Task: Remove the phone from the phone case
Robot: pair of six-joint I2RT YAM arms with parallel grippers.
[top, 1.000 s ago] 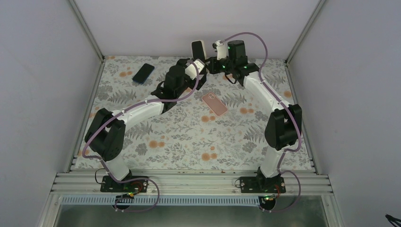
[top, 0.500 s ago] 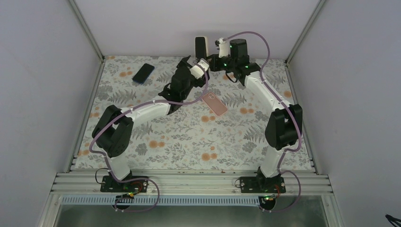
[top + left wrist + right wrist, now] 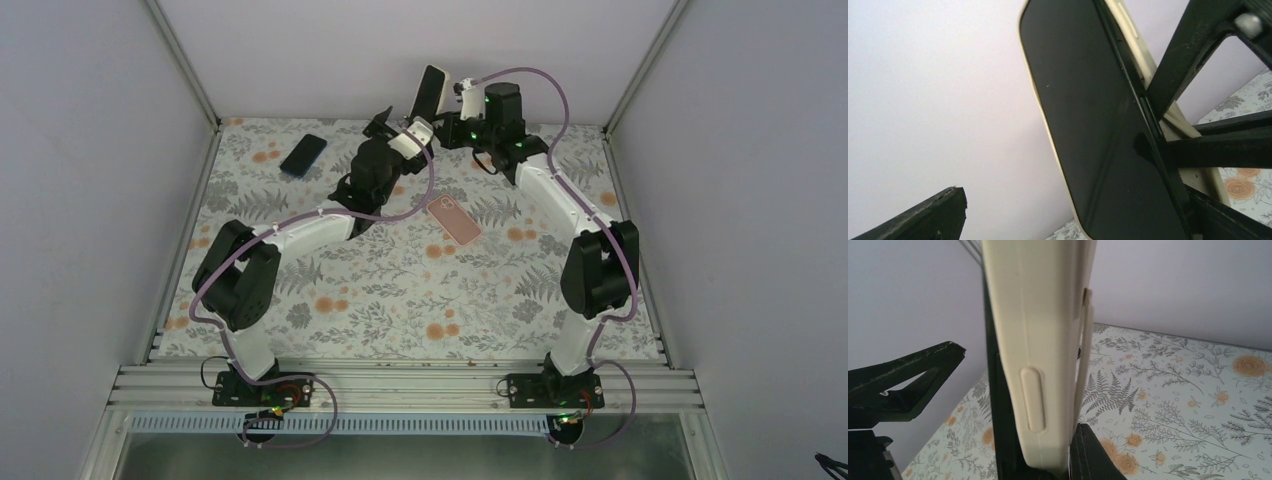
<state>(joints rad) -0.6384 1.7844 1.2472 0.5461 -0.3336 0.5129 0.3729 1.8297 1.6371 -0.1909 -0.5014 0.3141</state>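
The phone in its cream case [image 3: 431, 91] is held up in the air at the back of the table, tilted right. My right gripper [image 3: 442, 121] is shut on its lower end. In the right wrist view the case edge with its side button [image 3: 1040, 340] sits between my right gripper's [image 3: 1048, 462] black fingers [image 3: 1093, 455]. My left gripper [image 3: 400, 123] is open just left of the phone. In the left wrist view the black screen [image 3: 1093, 125] fills the middle, and the phone's lower end lies between my left gripper's [image 3: 1075, 220] spread fingers [image 3: 923, 217].
A black phone [image 3: 303, 154] lies at the table's back left. A pink phone case [image 3: 455, 220] lies flat on the floral mat [image 3: 400, 290] near the middle. White walls close in the back and both sides.
The right gripper has tipped the cased phone right. The left arm has risen and swung towards the phone, bringing its open fingers round the lower end.
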